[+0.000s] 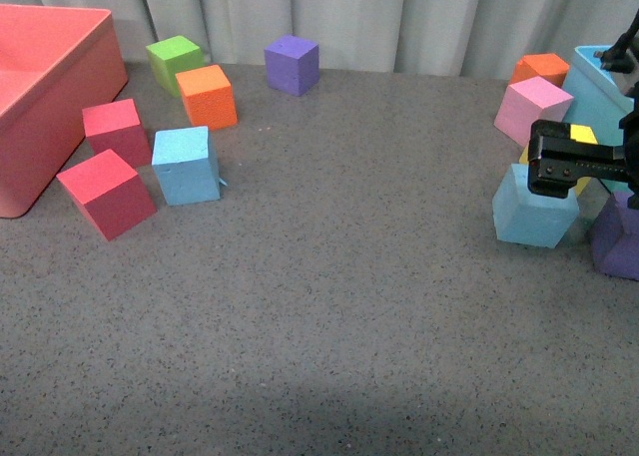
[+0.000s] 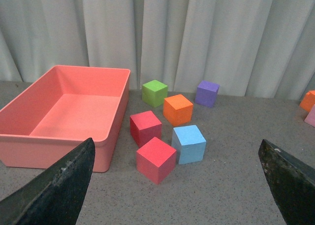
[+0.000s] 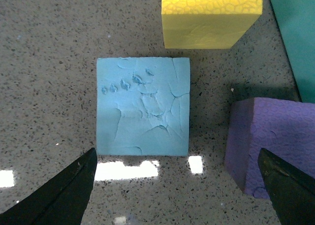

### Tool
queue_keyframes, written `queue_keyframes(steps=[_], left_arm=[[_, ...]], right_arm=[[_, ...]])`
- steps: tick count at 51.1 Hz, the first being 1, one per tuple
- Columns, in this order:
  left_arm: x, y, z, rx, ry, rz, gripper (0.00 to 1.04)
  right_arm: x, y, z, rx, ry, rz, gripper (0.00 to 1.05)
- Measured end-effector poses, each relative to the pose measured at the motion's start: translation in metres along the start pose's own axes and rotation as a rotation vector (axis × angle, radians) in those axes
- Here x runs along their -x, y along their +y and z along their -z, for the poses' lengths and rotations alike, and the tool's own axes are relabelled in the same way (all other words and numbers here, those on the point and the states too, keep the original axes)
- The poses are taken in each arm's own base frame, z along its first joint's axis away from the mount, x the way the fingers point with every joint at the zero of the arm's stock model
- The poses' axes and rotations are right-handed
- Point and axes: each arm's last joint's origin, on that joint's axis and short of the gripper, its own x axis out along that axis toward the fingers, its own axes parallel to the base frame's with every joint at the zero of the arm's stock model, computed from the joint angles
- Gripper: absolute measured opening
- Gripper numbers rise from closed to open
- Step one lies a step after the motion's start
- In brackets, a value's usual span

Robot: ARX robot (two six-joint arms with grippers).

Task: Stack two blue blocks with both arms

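Observation:
One blue block [image 1: 186, 164] sits on the grey table at the left, beside two red cubes. It also shows in the left wrist view [image 2: 189, 144], well ahead of my open, empty left gripper [image 2: 177, 188]. The second blue block [image 1: 533, 212] sits at the right. My right gripper [image 1: 559, 162] hovers just above it, open and empty. In the right wrist view this block [image 3: 142, 107] lies just ahead of the open right gripper [image 3: 177, 190], its top dented and cracked. The left gripper is out of the front view.
A salmon bin [image 1: 40, 107] stands at the far left, with red [image 1: 105, 192], orange [image 1: 207, 96], green [image 1: 175, 62] and purple [image 1: 292, 64] cubes near it. At the right are a pink cube [image 1: 531, 107], yellow cube [image 3: 211, 18], purple cube [image 3: 275, 146] and turquoise bin [image 1: 599, 92].

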Motion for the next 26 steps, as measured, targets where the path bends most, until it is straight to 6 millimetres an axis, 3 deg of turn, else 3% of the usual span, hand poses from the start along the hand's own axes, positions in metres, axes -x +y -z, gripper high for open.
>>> queue_keyframes(steps=[26], left_arm=[[0.000,0.000,0.000,0.000,0.000,0.000,0.98]], right_arm=[[-0.048,0.020,-0.013,0.010,0.092,-0.017,0.95]])
